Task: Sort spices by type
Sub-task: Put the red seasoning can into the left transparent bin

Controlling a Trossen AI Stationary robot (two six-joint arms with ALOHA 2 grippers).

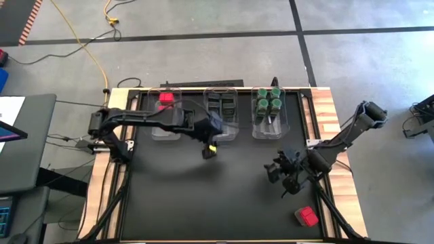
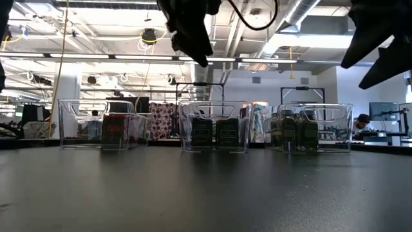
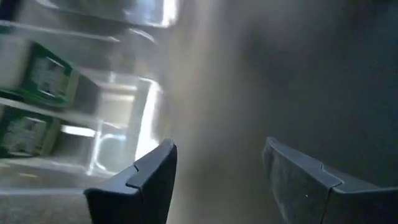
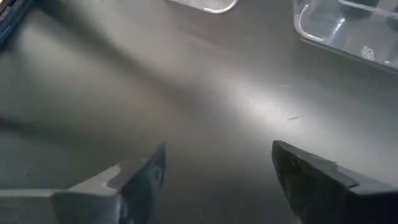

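Red block spice (image 1: 306,216) lies alone near the worktop's (image 1: 203,203) near right corner, the one container not yet binned. Three clear bins line the far edge: left bin (image 1: 165,129) has two red ones, middle bin (image 1: 222,129) the dark ones, right bin (image 1: 270,130) the green-lidded jars. Right hand (image 1: 290,181) hovers nearby, released, fingers spread, empty. Left hand (image 1: 209,152) is also empty, fingers apart, in front of the middle bin. Next, I judge: the right hand must go down over the red block.

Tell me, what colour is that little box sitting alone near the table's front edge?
Red. The lone spice box shows best in the high view.
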